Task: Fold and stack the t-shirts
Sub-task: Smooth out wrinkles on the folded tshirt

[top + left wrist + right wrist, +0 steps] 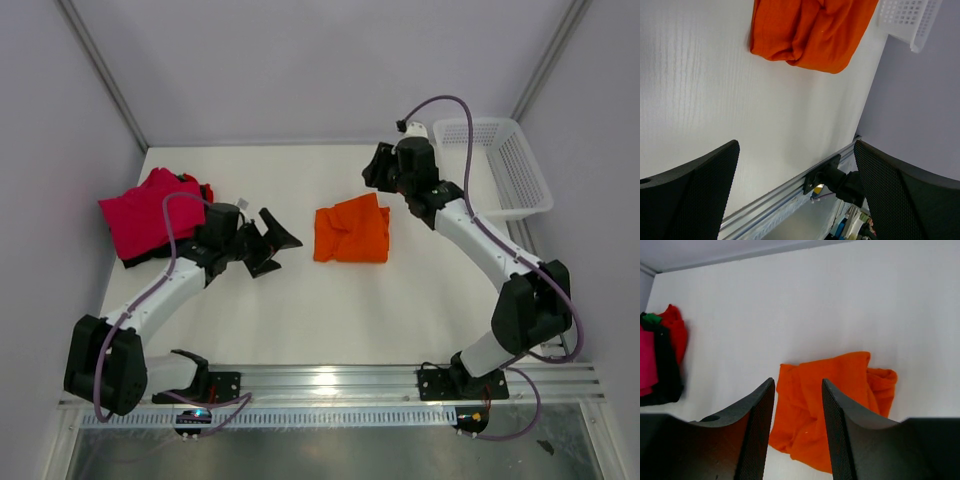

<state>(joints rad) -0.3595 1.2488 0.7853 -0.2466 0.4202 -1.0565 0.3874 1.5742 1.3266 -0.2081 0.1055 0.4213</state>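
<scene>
A folded orange t-shirt lies mid-table, rumpled at one edge. At the far left a magenta-pink t-shirt rests on a black one. My left gripper stands wide open between that pile and the orange shirt, touching neither, with bare table between its fingers. My right gripper hovers behind the orange shirt. Its jaws are apart and hold nothing. The shirt shows through the gap, farther off.
A white mesh basket sits at the back right corner. A red cloth and a green scrap show at the left pile. An aluminium rail runs along the near edge. Walls close in on three sides.
</scene>
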